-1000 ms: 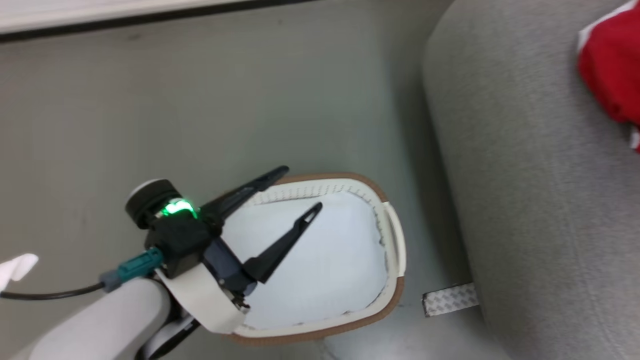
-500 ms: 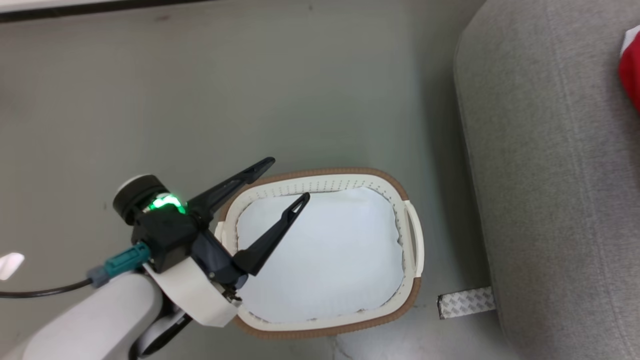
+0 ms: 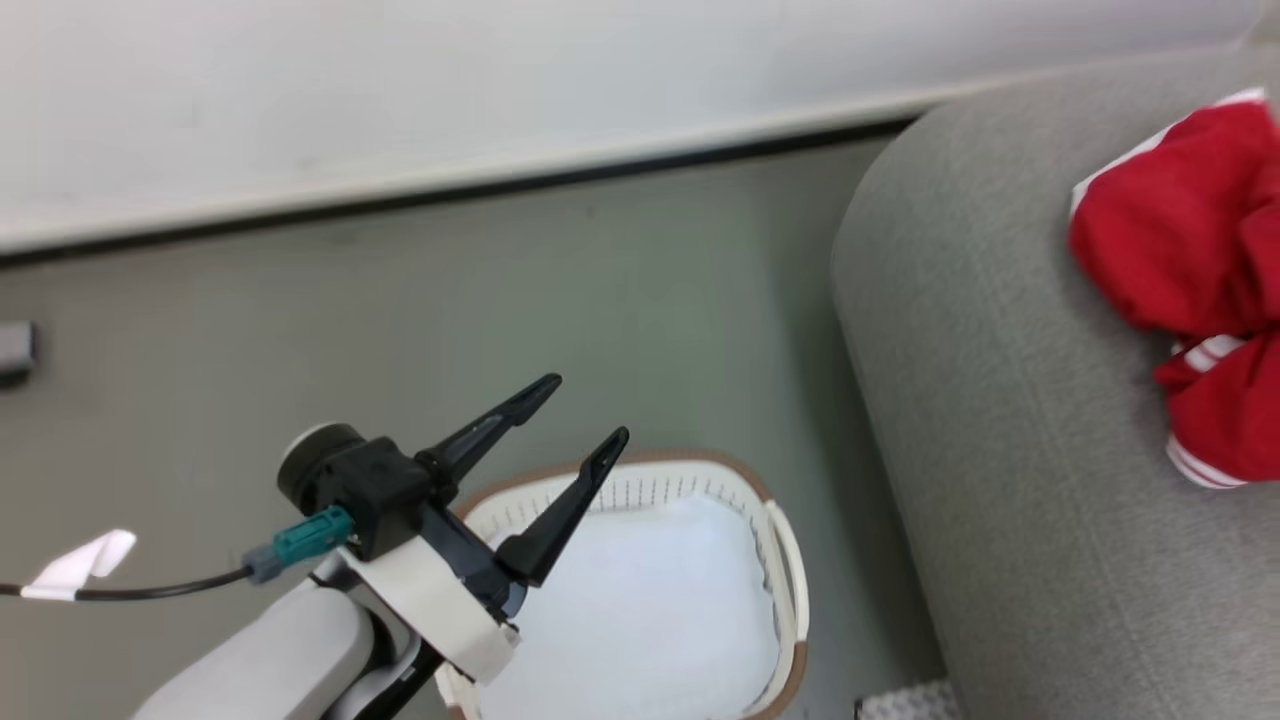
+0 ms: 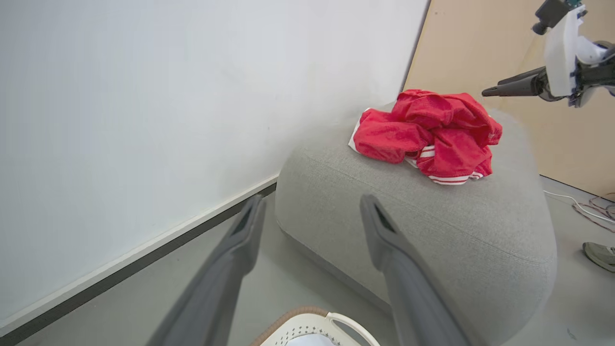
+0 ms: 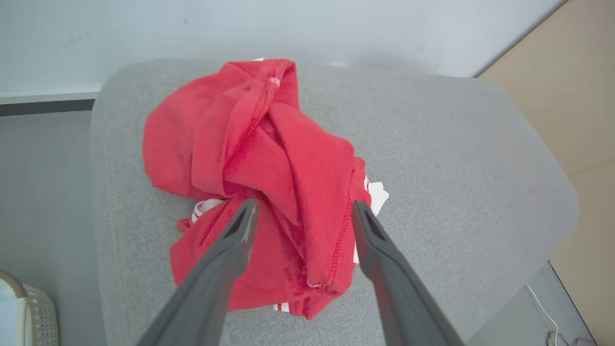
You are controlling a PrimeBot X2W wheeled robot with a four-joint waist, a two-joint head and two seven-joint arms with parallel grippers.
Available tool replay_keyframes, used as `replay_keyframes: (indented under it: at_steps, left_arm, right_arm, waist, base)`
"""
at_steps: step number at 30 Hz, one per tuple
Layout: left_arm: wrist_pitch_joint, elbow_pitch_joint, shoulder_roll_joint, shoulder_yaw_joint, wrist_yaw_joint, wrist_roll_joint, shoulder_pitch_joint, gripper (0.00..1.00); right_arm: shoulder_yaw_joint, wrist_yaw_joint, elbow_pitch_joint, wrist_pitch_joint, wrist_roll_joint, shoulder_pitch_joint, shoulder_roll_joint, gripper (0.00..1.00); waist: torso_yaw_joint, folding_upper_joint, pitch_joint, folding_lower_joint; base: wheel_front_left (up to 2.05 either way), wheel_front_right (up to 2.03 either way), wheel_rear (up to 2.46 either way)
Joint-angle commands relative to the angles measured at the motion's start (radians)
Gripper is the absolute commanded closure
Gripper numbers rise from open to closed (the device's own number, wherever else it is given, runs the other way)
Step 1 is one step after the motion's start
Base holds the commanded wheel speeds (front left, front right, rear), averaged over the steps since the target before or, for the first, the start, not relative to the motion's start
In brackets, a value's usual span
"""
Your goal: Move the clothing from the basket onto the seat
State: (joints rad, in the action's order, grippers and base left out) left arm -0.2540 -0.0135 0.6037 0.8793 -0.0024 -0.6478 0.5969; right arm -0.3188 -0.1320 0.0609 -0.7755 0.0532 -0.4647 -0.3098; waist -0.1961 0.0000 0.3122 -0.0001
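- Right wrist view: our right hand (image 5: pixel 303 205), spread, hovers over red clothing (image 5: pixel 250 144) heaped on the grey seat (image 5: pixel 456 158).
- Left hand (image 3: pixel 585 408) spread above the basket (image 3: pixel 780 560).
- We judge placing done; next, lift clear.

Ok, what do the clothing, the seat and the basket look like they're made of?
Clothing: soft matte red knit, probably jersey; it crumples in folds, with stitched hems. Seat: grey woven upholstery, visible weave grain, likely padded. Basket: smooth cream plastic, judging by moulded perforations and handle; brown rim material unclear.
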Motion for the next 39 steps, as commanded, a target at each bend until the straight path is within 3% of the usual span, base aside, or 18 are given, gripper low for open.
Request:
replay_keyframes:
  at_steps: [1,7,15,21,26,30,39]
  left_arm:
    - [-0.003,0.016,-0.012,-0.01,0.011,-0.016,-0.023,0.0]
    - [-0.011,0.066,-0.049,-0.071,0.049,-0.057,-0.072,0.0]
    - [-0.01,0.102,-0.086,-0.245,0.095,-0.088,-0.2,0.0]
    - [-0.01,0.124,-0.098,-0.403,0.137,-0.077,-0.322,0.0]
    - [-0.01,0.116,-0.11,-0.552,0.128,-0.031,-0.435,0.0]
    - [-0.01,0.097,-0.157,-0.646,0.111,0.032,-0.518,0.0]
    - [-0.01,0.117,-0.298,-0.75,-0.01,0.187,-0.622,0.0]
  right_arm:
    - [0.025,0.003,-0.023,0.033,0.036,0.021,-0.027,0.0]
    - [0.11,0.003,-0.097,0.193,0.141,0.035,-0.058,0.0]
    - [0.202,0.003,-0.082,0.469,0.205,0.072,0.01,0.0]
    - [0.258,0.003,-0.072,0.653,0.22,0.192,0.059,0.0]
    - [0.32,0.003,-0.063,0.785,0.212,0.298,0.109,0.0]
    - [0.338,0.003,-0.033,0.886,0.208,0.369,0.158,0.0]
    - [0.367,0.003,0.091,1.018,0.163,0.44,0.234,0.0]
  waist:
    - [-0.005,0.0,-0.092,0.0001]
    - [0.042,0.0,-0.195,0.0001]
    - [0.119,0.0,-0.306,0.0001]
    - [0.173,0.0,-0.341,0.0001]
    - [0.187,0.0,-0.359,0.0001]
    - [0.193,0.0,-0.366,0.0001]
    - [0.193,0.0,-0.364,0.0001]
  base:
    - [0.0,0.0,0.0]
    - [0.0,0.0,0.0]
    - [0.0,0.0,0.0]
    - [0.0,0.0,0.0]
    - [0.0,0.0,0.0]
    - [0.0,0.0,0.0]
    - [0.0,0.0,0.0]
